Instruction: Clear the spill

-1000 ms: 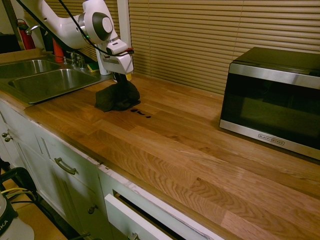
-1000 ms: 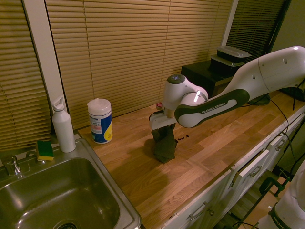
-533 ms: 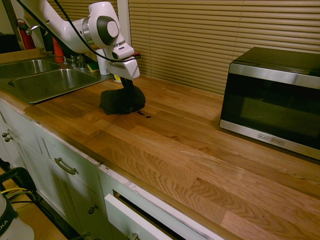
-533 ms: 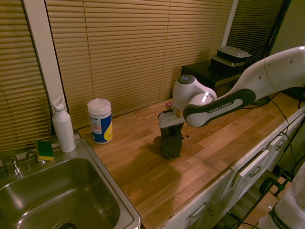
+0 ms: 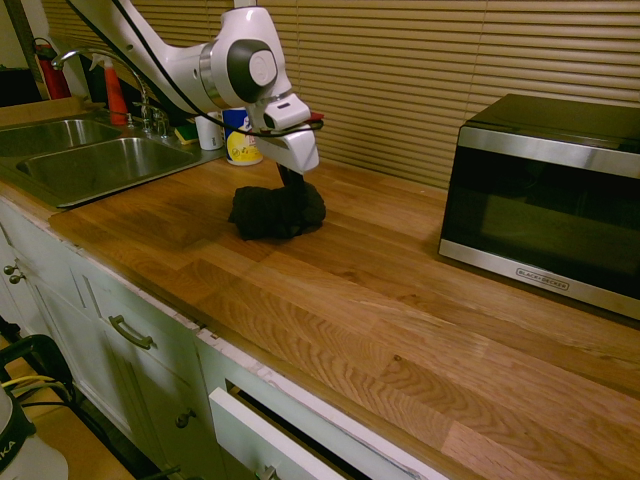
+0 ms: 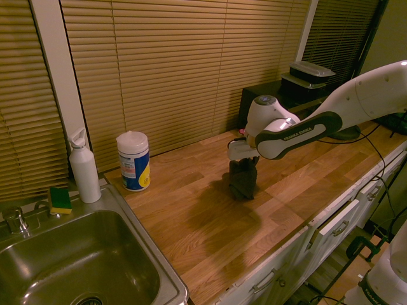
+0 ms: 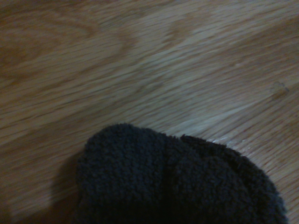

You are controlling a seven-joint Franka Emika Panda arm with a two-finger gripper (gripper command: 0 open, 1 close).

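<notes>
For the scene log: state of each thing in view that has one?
gripper: shut on the cloth
cloth: bunched, on the counter
spill: not visible
microwave door: closed
drawer below counter: partly open
white bottle: upright
wipes tub: upright, lid on

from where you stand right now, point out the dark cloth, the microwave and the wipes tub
dark cloth (image 5: 276, 212): first exterior view, on the middle of its bunched body
microwave (image 5: 545, 210): first exterior view, on its dark door
wipes tub (image 6: 134, 166): second exterior view, on its label
</notes>
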